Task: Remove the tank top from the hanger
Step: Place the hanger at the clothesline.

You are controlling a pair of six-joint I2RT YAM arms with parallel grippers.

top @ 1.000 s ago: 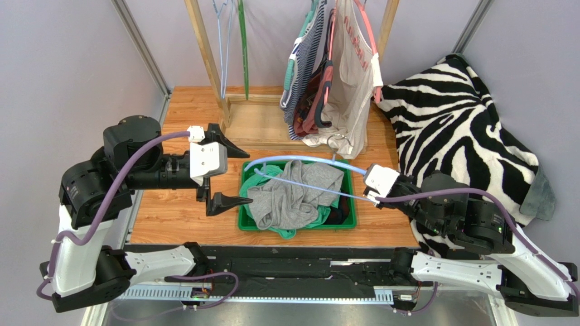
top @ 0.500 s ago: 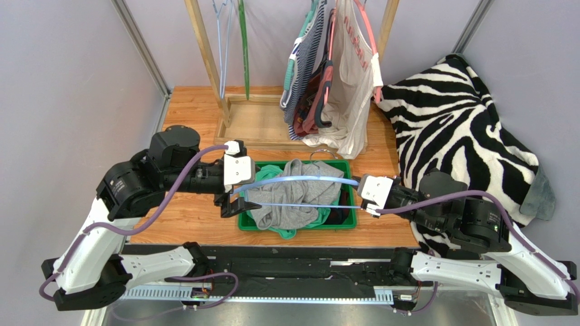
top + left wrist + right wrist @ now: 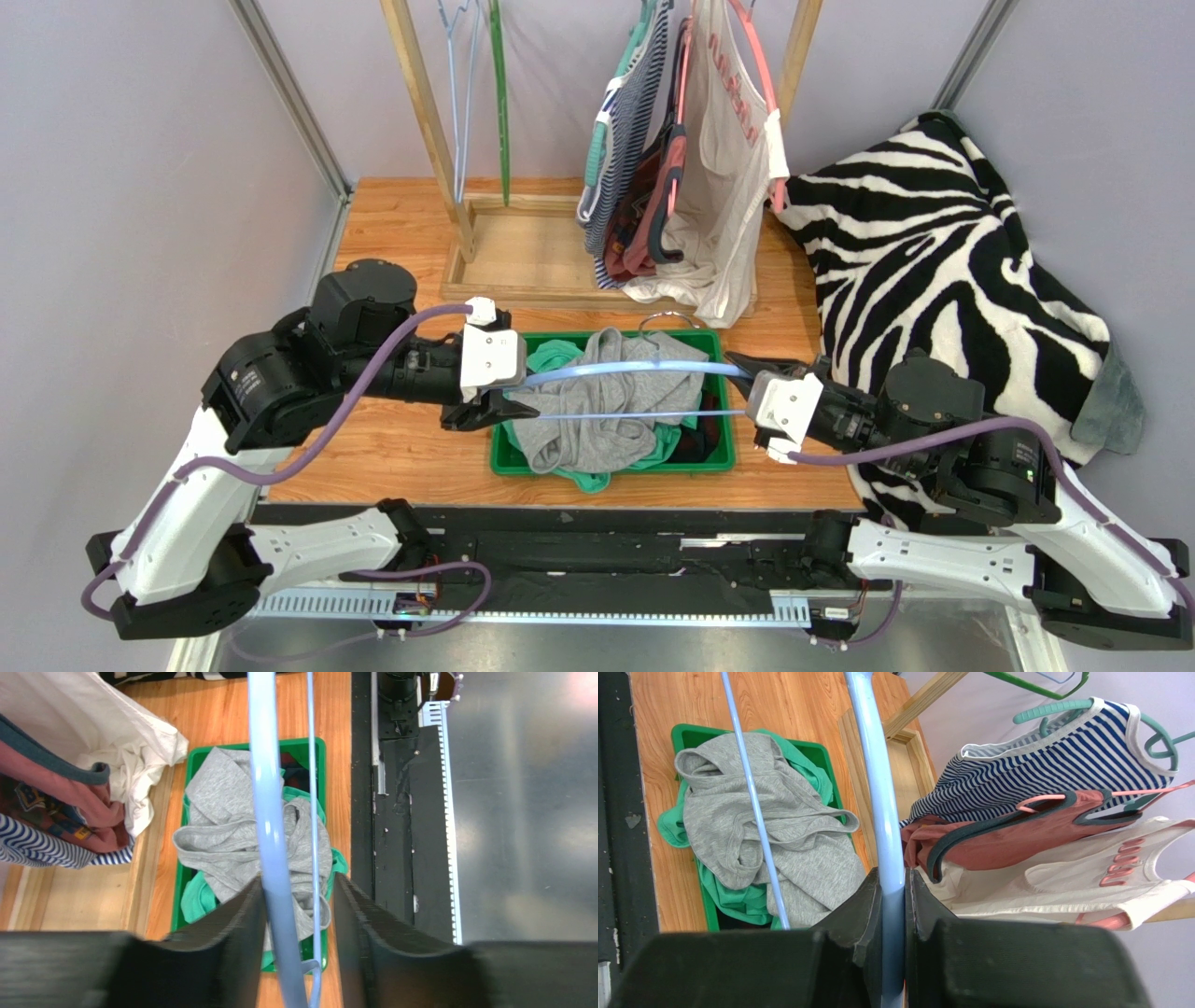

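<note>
top external view is showing a light blue plastic hanger (image 3: 617,370) being held level above a green plastic bin (image 3: 716,462) on a wooden table (image 3: 379,434), spanning the gap between two black robot grippers. the right gripper (image 3: 748,381) is clamping one end of the hanger; its wrist view is showing both jaws pressing tight against the thick blue bar (image 3: 875,756). the left gripper (image 3: 508,395) is sitting at the other end, and its wrist view is showing the jaws standing apart on either side of the hanger (image 3: 270,812), with a gap beside the thin lower rod, so nothing is being squeezed there. the grey cotton tank top (image 3: 589,434) is lying crumpled in the bin on top of a green garment (image 3: 603,476), directly beneath the hanger and between the two grippers, lower than both and touching neither. the hanger is looking bare, so the removal is appearing done or nearly done. risks from here: if the left jaws are pinching only one bar, the hanger could be twisting in the right grip; if the hanger is dipping, a loose grey strap (image 3: 217,840) could be snagging on it and lifting out again; the hanger's hook is sitting near the hem of clothes hanging on the wooden rack (image 3: 421,98) and could be catching there.
</note>
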